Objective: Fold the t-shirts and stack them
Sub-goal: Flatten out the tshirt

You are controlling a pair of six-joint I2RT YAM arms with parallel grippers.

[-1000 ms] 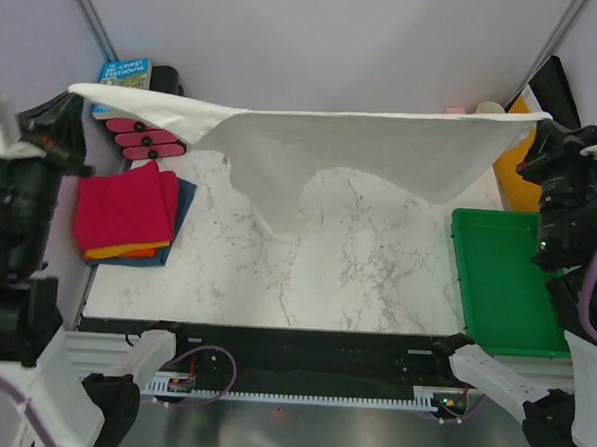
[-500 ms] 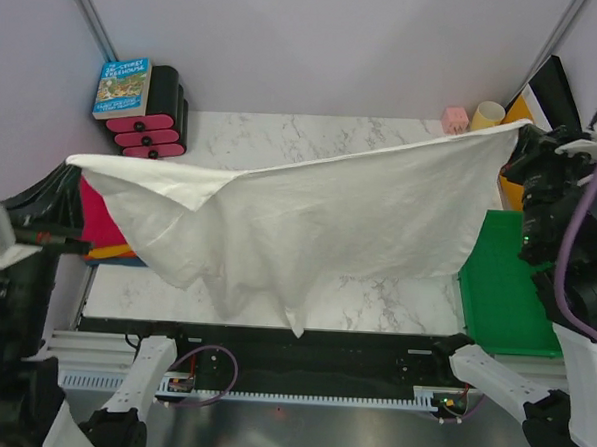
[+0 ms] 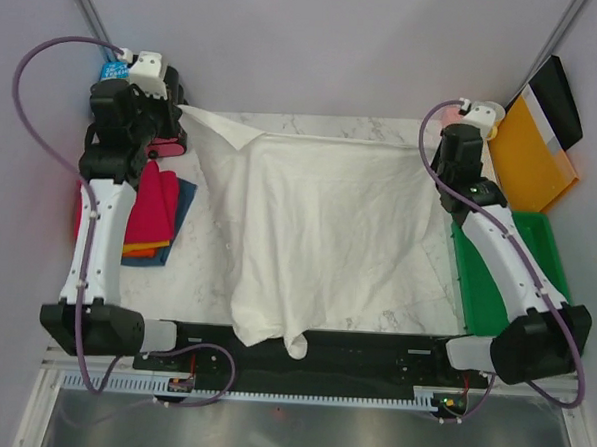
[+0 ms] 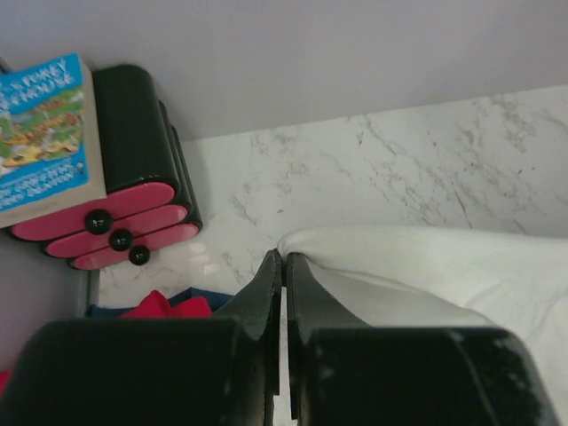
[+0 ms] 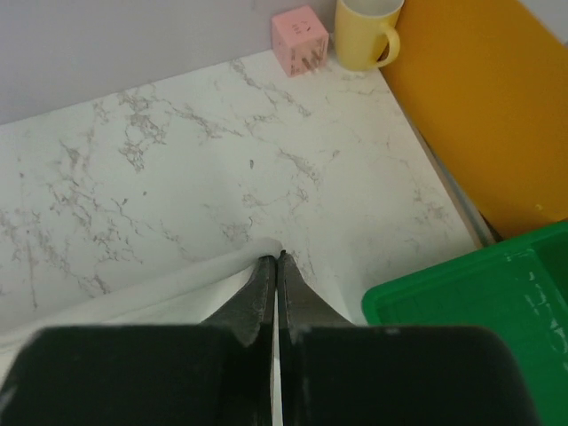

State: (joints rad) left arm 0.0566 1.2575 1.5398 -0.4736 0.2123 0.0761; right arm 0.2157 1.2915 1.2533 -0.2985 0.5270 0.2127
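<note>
The white shirt [image 3: 328, 235] is held up by its far corners, slanting down over the middle of the marble table [image 5: 133, 169], with its near edge drooping over the table's front edge. The left gripper [image 4: 284, 259] is at the shirt's far-left corner, its fingers pressed together with the cloth edge pinched at their tips. The right gripper [image 5: 277, 260] is at the far-right corner, also closed tight on a thin corner of the cloth, well above the marble. Left of the white shirt, partly under the left arm, sits a folded pile: the pink shirt [image 3: 158, 198] on top, the orange shirt [image 3: 142, 247] showing below it, and the blue shirt [image 3: 187, 198] at the bottom. A book [image 4: 40, 124] rests on a black-and-pink rack [image 4: 133, 177] in the far-left corner. By the right gripper are a green tray [image 5: 479, 293], an orange folder [image 5: 479, 106], a yellow mug [image 5: 366, 34] and a pink cube [image 5: 300, 31].
</note>
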